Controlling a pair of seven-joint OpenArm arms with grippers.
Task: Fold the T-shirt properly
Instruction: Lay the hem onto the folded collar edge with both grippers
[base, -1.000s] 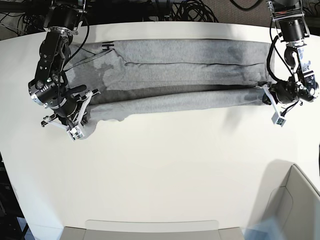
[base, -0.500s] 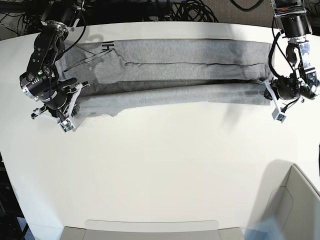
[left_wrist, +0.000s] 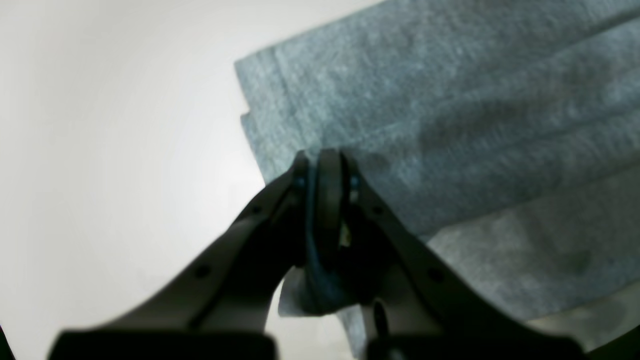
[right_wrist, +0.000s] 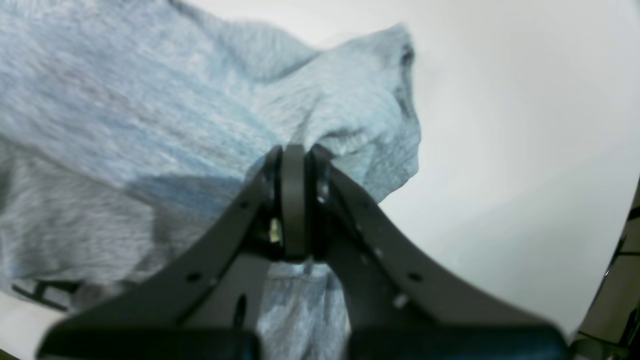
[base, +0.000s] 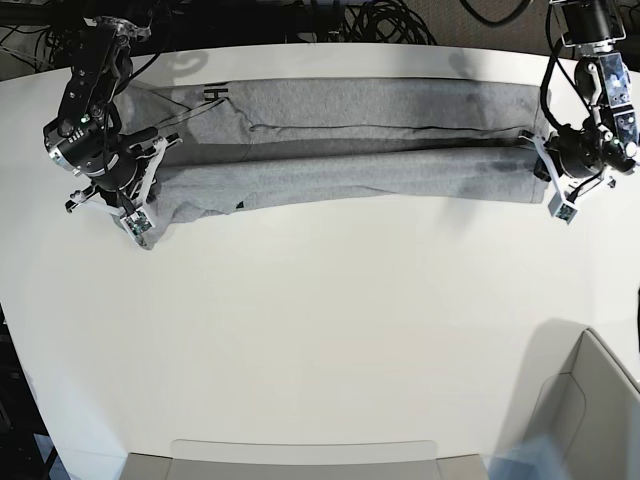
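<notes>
Grey T-shirt (base: 340, 140) stretched on white table (base: 330, 330), left gripper (left_wrist: 322, 170) and right gripper (right_wrist: 295, 160) — both pinching its ends

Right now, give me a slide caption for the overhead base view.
Two grippers, left and right, pinch opposite ends of a grey T-shirt stretched lengthwise across a white table.

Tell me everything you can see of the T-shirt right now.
The T-shirt is heather-grey knit, stretched as a long band along the table's far edge, its near edge doubled up over the body. Black lettering peeks out near one end. The right gripper is shut on a bunched corner at that end; the left gripper pinches the hem corner at the other. The near edge sags slightly between them; several layers overlap.
</notes>
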